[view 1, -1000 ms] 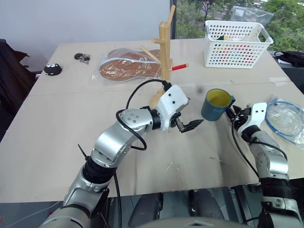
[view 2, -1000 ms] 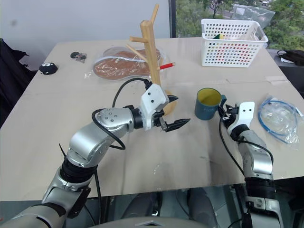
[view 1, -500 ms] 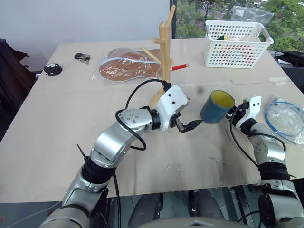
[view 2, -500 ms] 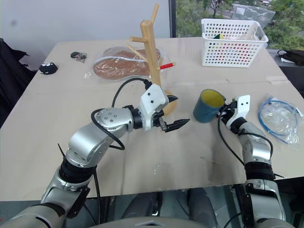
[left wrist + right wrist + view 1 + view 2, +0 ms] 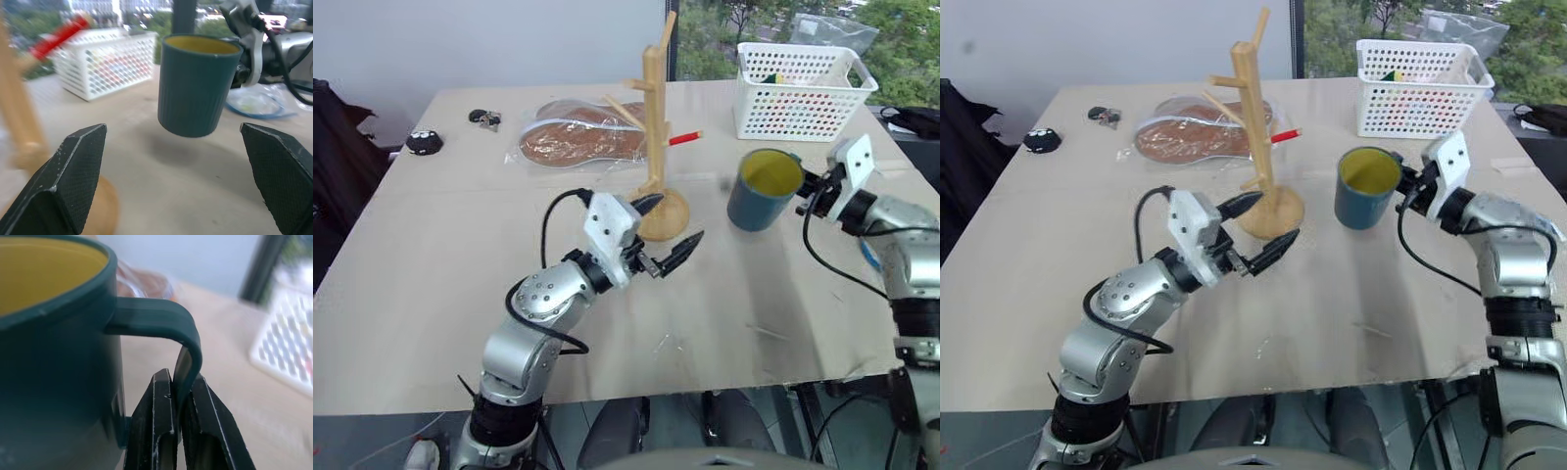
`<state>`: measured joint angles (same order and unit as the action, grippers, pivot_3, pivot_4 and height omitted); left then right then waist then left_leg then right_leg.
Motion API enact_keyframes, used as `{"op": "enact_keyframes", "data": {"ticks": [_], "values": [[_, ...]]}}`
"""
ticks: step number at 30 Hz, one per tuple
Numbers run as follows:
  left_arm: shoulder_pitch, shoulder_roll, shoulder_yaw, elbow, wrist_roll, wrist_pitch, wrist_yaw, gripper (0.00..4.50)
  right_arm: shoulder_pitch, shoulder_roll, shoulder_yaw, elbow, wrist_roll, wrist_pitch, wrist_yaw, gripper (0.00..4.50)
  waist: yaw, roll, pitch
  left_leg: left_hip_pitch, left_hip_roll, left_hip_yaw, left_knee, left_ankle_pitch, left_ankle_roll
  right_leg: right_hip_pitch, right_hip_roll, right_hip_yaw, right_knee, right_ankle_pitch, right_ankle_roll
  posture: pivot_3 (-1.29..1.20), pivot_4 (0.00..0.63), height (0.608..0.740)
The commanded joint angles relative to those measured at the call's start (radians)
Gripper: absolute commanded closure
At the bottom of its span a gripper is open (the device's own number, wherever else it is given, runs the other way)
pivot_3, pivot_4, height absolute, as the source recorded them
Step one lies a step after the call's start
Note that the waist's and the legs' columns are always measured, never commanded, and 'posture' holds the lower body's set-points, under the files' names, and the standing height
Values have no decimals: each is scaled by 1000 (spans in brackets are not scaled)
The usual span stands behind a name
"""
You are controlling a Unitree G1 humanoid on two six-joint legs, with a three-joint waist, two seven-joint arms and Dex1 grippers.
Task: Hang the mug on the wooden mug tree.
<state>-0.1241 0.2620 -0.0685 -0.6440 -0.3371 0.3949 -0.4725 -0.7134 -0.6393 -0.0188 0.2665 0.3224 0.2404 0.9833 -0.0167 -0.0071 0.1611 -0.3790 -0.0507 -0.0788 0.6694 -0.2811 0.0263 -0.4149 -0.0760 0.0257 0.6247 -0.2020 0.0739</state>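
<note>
The handle of the teal mug point(image 5: 762, 189) is pinched between the closed black fingers point(image 5: 155, 431) of the right gripper point(image 5: 178, 428), and the mug is held clear of the tabletop point(image 5: 460, 255), to the right of the wooden mug tree point(image 5: 655, 127) and apart from it. The left gripper point(image 5: 668, 233) is spread wide with nothing in it, one finger just before the tree's round base. A white perforated basket point(image 5: 801, 90) is seen behind the mug, beyond and right of the tree. A bagged brown item point(image 5: 578, 137) lies left of the tree.
</note>
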Motion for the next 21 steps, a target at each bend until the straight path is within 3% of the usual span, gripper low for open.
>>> {"op": "enact_keyframes", "data": {"ticks": [1,8,14,21], "values": [[89,-57,32,-72,27,-193,45,0,-252,-47,77,161,-76,-124,199,4481,0,0,1,0,-1,1,0,0,1,0,-1,0,0,0,0,0,150,740],[200,-107,13,-61,63,-337,88,0,-598,23,190,579,-224,-384,379,4481,8,-1,0,-2,0,-3,-1,-1,1,-1,-2,-4,-1,0,0,0,150,740],[225,-130,-24,-55,74,-369,113,0,-700,80,228,756,-305,-519,440,4481,5,0,1,-3,-2,-3,-1,-1,1,-2,-4,-4,-2,0,0,0,150,740],[242,-135,-37,-46,90,-399,135,0,-767,134,207,823,-321,-546,460,4481,1,0,1,-4,0,-1,-3,-1,1,-6,-2,-2,1,0,0,0,150,740]]}}
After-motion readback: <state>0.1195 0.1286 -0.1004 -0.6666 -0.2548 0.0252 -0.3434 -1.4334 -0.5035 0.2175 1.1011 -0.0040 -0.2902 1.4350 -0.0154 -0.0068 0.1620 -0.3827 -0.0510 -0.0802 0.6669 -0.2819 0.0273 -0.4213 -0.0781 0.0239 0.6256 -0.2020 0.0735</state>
